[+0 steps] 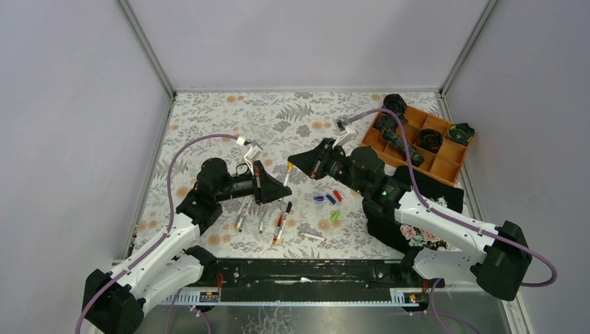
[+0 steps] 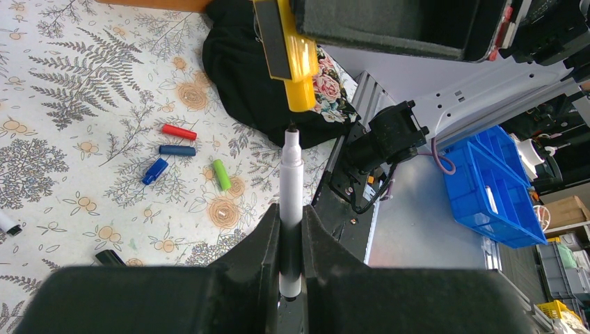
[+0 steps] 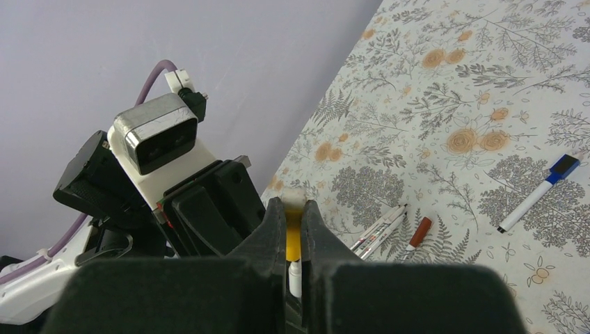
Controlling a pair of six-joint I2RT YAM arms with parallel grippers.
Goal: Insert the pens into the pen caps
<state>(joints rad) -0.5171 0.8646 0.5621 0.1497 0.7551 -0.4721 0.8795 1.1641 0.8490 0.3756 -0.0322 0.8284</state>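
Yellow cap (image 2: 303,90) (right gripper's (image 3: 293,209)) faces left gripper's (image 2: 291,219) pen (image 2: 291,184) tip.

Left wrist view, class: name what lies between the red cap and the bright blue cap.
The dark blue cap lies between them, shown in the left wrist view.

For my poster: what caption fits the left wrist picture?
Left claw aims a slim white plastic pen at the yellow plastic cap in the right claw.

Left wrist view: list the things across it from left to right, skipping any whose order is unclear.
pen end → bright blue cap → green cap → held pen → blue bin
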